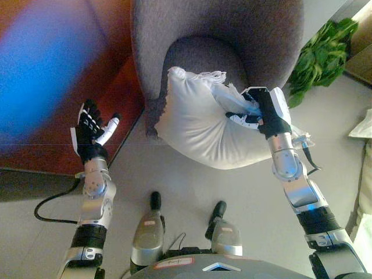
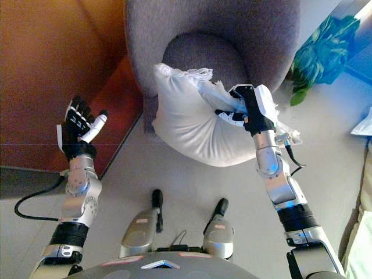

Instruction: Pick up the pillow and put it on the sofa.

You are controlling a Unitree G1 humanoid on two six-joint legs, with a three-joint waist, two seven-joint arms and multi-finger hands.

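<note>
A white pillow (image 1: pixel 195 125) with a fringed edge hangs in front of the grey round armchair (image 1: pixel 215 35), its top at the level of the seat cushion (image 1: pixel 200 55). My right hand (image 1: pixel 258 113) is shut on the pillow's right upper edge, fingers curled into the cloth. My left hand (image 1: pixel 90 131) is open and empty, held up to the left, apart from the pillow, in front of the red-brown cabinet.
A red-brown cabinet stands at left, next to the chair. A green leafy plant (image 1: pixel 322 55) stands at the upper right to the right of the chair. Pale cloth (image 1: pixel 363 125) shows at the right edge. Grey floor (image 1: pixel 192 186) lies below the pillow.
</note>
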